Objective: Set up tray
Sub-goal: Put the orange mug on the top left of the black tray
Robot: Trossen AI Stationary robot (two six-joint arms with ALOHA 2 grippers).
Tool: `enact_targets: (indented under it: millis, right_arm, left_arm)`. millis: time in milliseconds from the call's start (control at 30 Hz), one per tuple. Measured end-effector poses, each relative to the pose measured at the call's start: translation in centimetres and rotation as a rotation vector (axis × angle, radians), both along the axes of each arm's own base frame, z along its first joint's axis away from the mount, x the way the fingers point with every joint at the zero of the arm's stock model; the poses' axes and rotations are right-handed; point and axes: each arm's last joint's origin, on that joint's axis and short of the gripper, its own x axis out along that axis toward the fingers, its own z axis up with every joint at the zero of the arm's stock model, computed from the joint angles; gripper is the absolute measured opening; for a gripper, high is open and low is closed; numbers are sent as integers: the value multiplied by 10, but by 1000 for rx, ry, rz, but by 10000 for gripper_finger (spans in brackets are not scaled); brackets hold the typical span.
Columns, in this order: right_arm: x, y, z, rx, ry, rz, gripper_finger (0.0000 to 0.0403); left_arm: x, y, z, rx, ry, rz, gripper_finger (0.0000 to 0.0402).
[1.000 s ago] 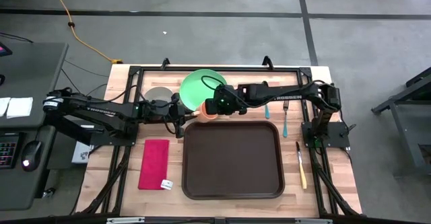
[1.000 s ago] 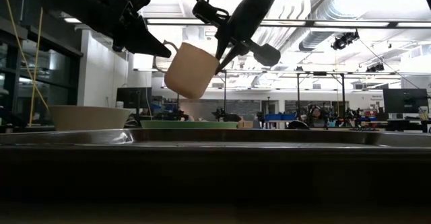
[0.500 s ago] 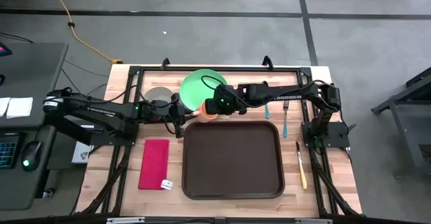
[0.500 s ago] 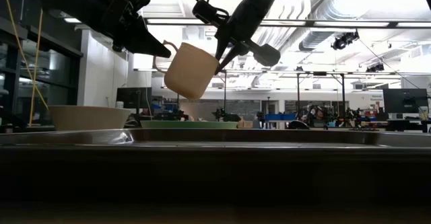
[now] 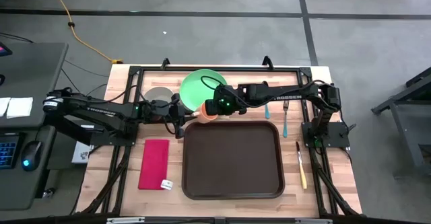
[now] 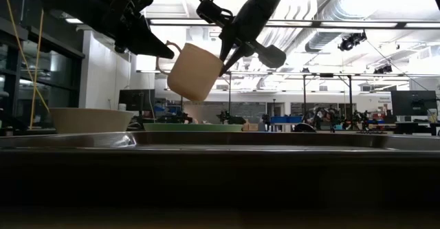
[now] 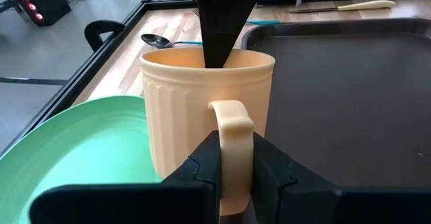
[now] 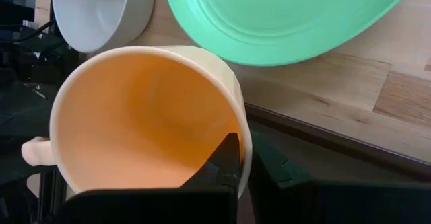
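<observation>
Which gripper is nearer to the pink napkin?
Left. The left gripper is just beyond the pink napkin, at the cup handle. The right gripper, holding the cup rim, is farther to the right.

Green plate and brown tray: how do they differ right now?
The green plate is round; the tray is rectangular with rounded corners. The plate is light green, the tray dark brown. The tray is clearly the larger of the two. The plate sits toward the table's far edge, partly under the right arm; the tray lies nearer the front, fully exposed. Both rest flat on the wooden table, with nothing on them.
</observation>
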Motion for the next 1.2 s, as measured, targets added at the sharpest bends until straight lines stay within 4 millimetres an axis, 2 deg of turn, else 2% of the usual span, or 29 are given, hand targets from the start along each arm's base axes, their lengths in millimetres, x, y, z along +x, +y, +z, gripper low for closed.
enact_targets:
  millis: [367,767,1200]
  right_arm:
    - [0,-2,0,13,-5,39,2]
    - [1,-1,1,31,-22,67,72]
    - [1,-1,1,47,-27,75,78]
  left_arm:
    - [-1,0,-1,-11,16,-4,83]
    - [-1,0,-3,-11,28,5,75]
    - [-2,0,-5,-33,49,-7,73]
